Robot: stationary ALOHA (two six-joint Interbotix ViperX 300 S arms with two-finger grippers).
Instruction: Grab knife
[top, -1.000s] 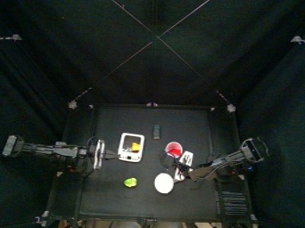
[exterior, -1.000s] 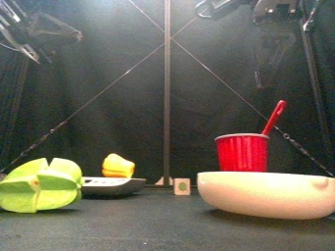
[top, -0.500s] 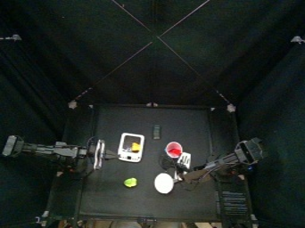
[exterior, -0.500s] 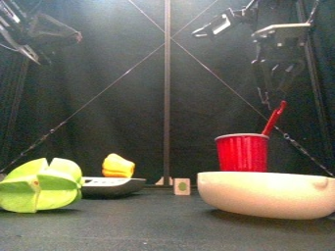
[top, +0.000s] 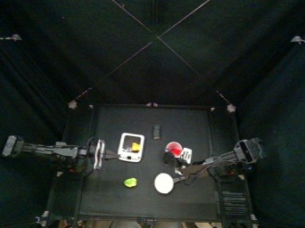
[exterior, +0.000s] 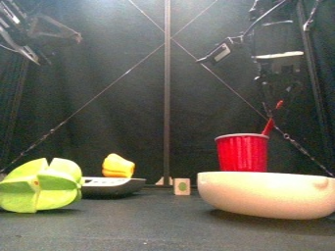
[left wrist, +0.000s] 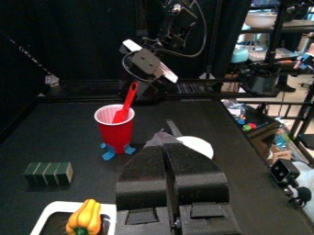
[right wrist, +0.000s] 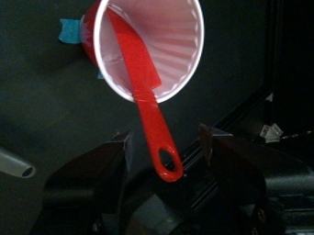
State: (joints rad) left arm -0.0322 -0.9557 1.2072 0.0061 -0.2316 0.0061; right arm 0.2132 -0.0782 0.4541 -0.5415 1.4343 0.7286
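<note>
Knife (right wrist: 143,92) is a red plastic one, standing blade-down in the red cup (exterior: 241,152) on the table's right half, handle leaning out over the rim toward the right. Looks light, stiff, smooth, so probably slippery; the cup is light too and may tip or drag if the knife is pulled sideways. Best hold: the handle's free upper part, above the rim, near the hole at its end.

Right gripper (right wrist: 163,147) hangs above the cup with jaws apart, handle end sitting between them, not clamped yet. Left gripper (left wrist: 172,179) rests at the table's left, jaws together, holding nothing.

Around: white bowl (exterior: 265,192) near side of the cup, closest obstacle for a low approach. Green object (exterior: 38,184) near left, white tray (top: 131,149) with a yellow pepper (left wrist: 83,217) left of the cup, small dark block (left wrist: 50,173) beside it. Lift straight up along the knife's lean.
</note>
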